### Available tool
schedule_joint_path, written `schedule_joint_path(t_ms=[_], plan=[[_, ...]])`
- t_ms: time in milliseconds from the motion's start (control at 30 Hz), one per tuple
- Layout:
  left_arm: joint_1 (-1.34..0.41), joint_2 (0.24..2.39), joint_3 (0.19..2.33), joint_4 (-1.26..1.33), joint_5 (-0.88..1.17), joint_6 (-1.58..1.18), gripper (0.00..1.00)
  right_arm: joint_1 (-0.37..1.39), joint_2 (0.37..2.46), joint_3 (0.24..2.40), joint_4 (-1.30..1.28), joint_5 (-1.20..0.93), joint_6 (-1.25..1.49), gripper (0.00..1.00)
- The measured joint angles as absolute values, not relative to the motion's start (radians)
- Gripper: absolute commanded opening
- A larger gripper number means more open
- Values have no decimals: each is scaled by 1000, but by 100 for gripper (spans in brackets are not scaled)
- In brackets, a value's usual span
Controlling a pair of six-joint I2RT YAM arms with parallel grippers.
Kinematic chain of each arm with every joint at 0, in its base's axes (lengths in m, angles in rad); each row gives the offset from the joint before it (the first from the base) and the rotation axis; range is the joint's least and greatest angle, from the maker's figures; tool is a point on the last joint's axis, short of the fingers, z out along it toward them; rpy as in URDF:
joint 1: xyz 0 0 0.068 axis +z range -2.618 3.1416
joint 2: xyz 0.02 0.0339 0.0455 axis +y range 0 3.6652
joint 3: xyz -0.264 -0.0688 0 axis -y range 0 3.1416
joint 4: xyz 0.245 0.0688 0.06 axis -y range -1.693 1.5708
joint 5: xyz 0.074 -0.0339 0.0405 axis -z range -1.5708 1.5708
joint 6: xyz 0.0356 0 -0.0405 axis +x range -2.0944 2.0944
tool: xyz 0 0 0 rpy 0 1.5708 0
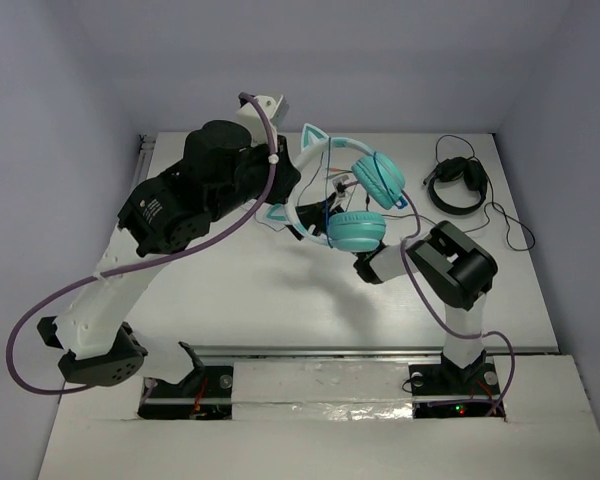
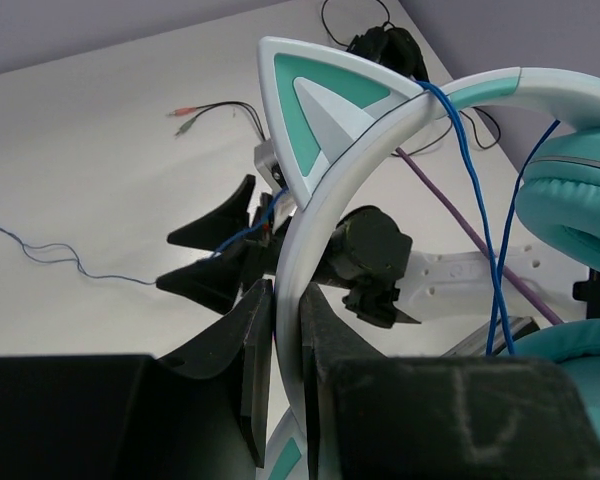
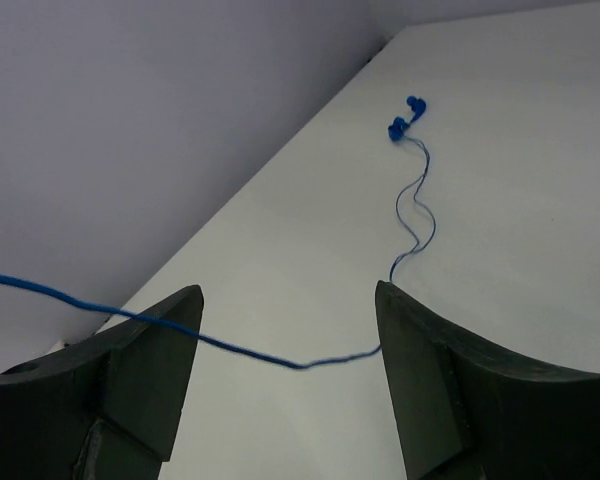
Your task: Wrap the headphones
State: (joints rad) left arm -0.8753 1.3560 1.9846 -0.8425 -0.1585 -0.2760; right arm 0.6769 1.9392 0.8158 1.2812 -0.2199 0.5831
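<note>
Two-fingered left gripper [image 2: 285,335] clamps the white headband [image 2: 332,200] of the headphones [image 1: 357,230], lifted above the table [image 1: 280,300]; right gripper [image 3: 288,300] gapes wide, blue cable [image 3: 240,348] crossing between its fingers. White print on the left arm [image 1: 165,215] is illegible.

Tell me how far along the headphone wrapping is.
Done: the left fingers clamp the headband, holding the headphones up, and the cable hangs over the band. In hand: the right fingers are open around the cable. Left: the earbud end lies unwound on the table.
</note>
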Motion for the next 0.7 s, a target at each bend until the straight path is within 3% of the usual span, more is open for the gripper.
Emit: schedule_joint_path(t_ms=[133,233,267,300,367,400,567,700], plan=[[-878,1372,2002,-859,-159,-274,0,678,2011,924,1285,-219,581,74],[-882,1379,2003,-872,-159,-273,0,682,2027,950,1284,-221,579,64],[-882,1381,2003,-876,-159,-273,0,683,2027,955,1284,-226,581,56],[-882,1383,2004,-880,-159,-271,0,684,2027,961,1285,-232,582,32],[-883,1390,2011,-888,-167,-269,0,686,2027,973,1288,-250,584,8],[-883,1394,2020,-892,-172,-268,0,687,2025,977,1288,-257,587,4],[-883,1434,2111,-898,-229,-246,0,689,2008,952,1289,-300,601,0],[-875,1451,2154,-880,-309,-232,0,700,1944,796,1293,-304,628,0]])
